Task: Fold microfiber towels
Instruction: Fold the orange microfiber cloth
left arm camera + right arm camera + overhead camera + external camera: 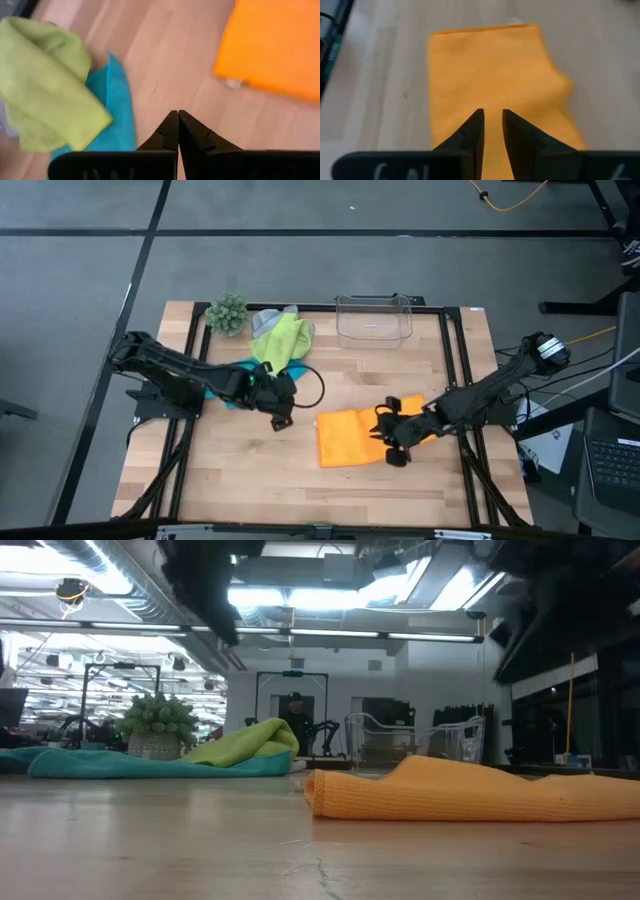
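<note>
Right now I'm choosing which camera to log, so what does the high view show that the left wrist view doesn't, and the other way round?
Only the high view shows the clear plastic box, the small green fuzzy plant, the light grey towel and the right gripper over the orange towel. Only the left wrist view shows the left gripper shut, fingertips together over bare wood. Both show the lime green towel, the turquoise blue towel and the orange one.

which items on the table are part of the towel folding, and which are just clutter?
Part of the job:
orange towel, laid out under the right gripper
lime green towel, heaped
turquoise towel, under the green one
light grey towel, mostly hidden behind the pile
left gripper, shut, empty, over bare wood

Just lying about:
small potted plant
clear plastic box
</note>
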Tool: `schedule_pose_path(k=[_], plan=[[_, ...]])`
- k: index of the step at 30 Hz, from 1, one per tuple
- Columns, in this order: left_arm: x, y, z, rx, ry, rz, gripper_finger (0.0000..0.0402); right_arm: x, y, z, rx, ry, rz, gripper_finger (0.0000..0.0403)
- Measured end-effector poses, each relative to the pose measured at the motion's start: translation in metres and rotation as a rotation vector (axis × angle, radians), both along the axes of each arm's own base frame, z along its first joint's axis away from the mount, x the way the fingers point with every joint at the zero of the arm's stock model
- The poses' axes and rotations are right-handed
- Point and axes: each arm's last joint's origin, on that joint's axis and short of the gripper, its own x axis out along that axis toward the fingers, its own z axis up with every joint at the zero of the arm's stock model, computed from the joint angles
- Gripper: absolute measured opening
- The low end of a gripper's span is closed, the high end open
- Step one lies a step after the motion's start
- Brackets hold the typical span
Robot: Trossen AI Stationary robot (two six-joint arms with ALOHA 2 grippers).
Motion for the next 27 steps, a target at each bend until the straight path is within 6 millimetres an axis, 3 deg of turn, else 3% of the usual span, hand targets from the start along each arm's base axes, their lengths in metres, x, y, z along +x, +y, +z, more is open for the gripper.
schedule_pose_path(k=[7, 14, 18, 22, 27], plan=[[0.003, 0.000, 0.005, 0.103, -0.117, 0.119, 0.0000, 0.037, -0.009, -0.040, -0.027, 0.041, -0.020, 0.0072], [0.003, 0.001, 0.005, 0.127, -0.133, 0.141, 0.0000, 0.073, -0.009, -0.070, -0.028, 0.160, 0.161, 0.0072], [0.003, 0.001, 0.005, 0.127, -0.134, 0.142, 0.0000, 0.096, -0.004, -0.071, -0.078, 0.132, 0.345, 0.0072], [0.003, 0.001, 0.005, 0.126, -0.135, 0.143, 0.0000, 0.108, 0.004, -0.063, -0.115, 0.084, 0.599, 0.0072], [0.003, 0.001, 0.005, 0.125, -0.137, 0.143, 0.0000, 0.111, 0.003, -0.044, -0.135, 0.074, 0.604, 0.0072]])
